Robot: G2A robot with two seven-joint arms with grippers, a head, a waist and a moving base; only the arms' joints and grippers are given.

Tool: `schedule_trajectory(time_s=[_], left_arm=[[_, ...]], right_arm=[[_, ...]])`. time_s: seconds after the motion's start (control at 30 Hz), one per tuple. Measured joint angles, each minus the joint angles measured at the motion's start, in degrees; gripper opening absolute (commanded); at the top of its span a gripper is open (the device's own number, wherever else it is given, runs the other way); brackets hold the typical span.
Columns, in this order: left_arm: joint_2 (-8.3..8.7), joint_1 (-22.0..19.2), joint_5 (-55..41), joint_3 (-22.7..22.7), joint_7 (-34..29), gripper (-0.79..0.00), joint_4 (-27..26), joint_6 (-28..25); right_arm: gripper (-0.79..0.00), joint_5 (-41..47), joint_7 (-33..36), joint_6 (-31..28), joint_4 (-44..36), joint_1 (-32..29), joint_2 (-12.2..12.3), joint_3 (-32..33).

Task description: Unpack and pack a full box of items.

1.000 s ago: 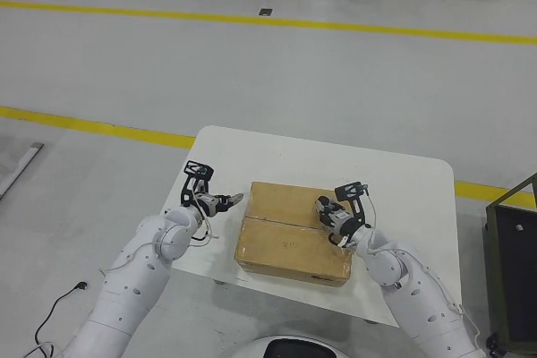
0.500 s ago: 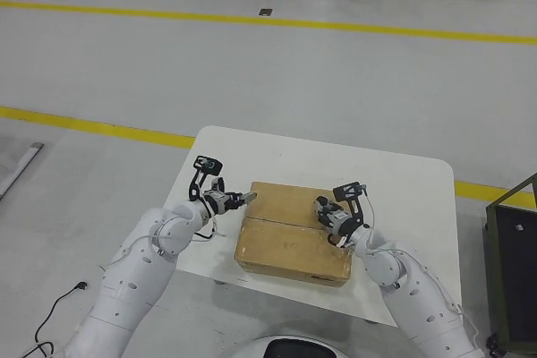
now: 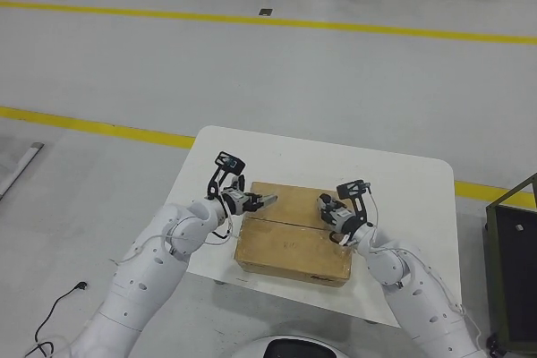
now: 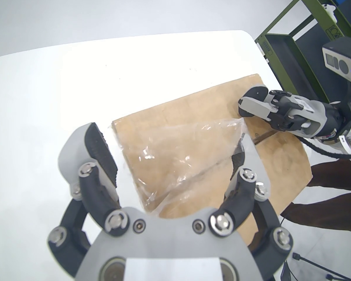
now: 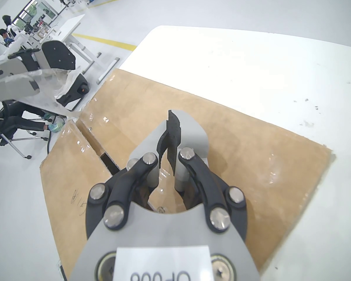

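**Left hand swings in over the taped box**

Moving in from the 9 o'clock side of the bench [image 3: 403, 183], the left hand [image 3: 252, 199] has crossed from the bare surface beside the box [image 3: 291, 251] to a spot over its 10 o'clock corner. The right hand [image 5: 172, 130] has barely shifted and rests on the lid near the 3 o'clock end of the seam [image 3: 286, 223].

The left hand's fingers are spread wide. A strip of clear tape [image 4: 178, 150] stretches from the lid up to one fingertip and clings there; it is stuck on, not pinched. The right hand's fingers are pressed together with only a sliver of a gap. Whether they grip anything cannot be told.

The box sits in the middle of the bench, flat on its base, both top flaps down. Its long axis runs roughly from 9 to 3 o'clock, with the 3 o'clock end turned slightly toward the robot. The seam between the flaps follows the same line, and a narrow dark slit shows along part of it.

Judging by the lifted tape, the seal is partly peeled and unpacking has hardly begun. The flaps are not yet raised and none of the contents can be seen. Freeing the rest of the tape along the seam looks like the step in hand.
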Motion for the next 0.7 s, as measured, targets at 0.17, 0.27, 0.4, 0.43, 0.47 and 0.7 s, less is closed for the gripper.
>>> schedule_trajectory(time_s=[0.17,0.27,0.4,0.43,0.47,0.7], left_arm=[[-0.27,0.3,0.3,1.3,-0.6,0.0,-1.8,-0.7],[-0.39,0.4,0.6,1.8,-0.9,0.0,-2.6,-1.0],[-0.6,0.3,1.1,2.6,-1.3,0.0,-2.9,-1.1],[-0.69,0.3,1.2,3.0,-1.5,0.0,-2.9,-1.0],[-0.78,0.2,1.3,3.2,-1.6,0.0,-3.0,-1.0],[-1.64,-0.6,3.6,6.5,-1.7,0.0,-4.1,-0.5]], right_arm=[[-0.785,-0.2,0.6,0.9,-1.8,-0.6,0.2,1.2],[-0.785,-1.3,1.4,2.0,-2.9,-1.0,0.4,1.7],[-0.785,-1.6,2.1,2.6,-4.1,-2.3,0.7,3.2],[-0.785,-1.6,2.1,2.6,-4.6,-2.8,0.8,3.9],[-0.785,-1.5,2.1,2.6,-5.0,-3.3,0.9,4.5],[-0.785,-0.7,1.6,2.3,-8.2,-7.9,1.9,10.2]])
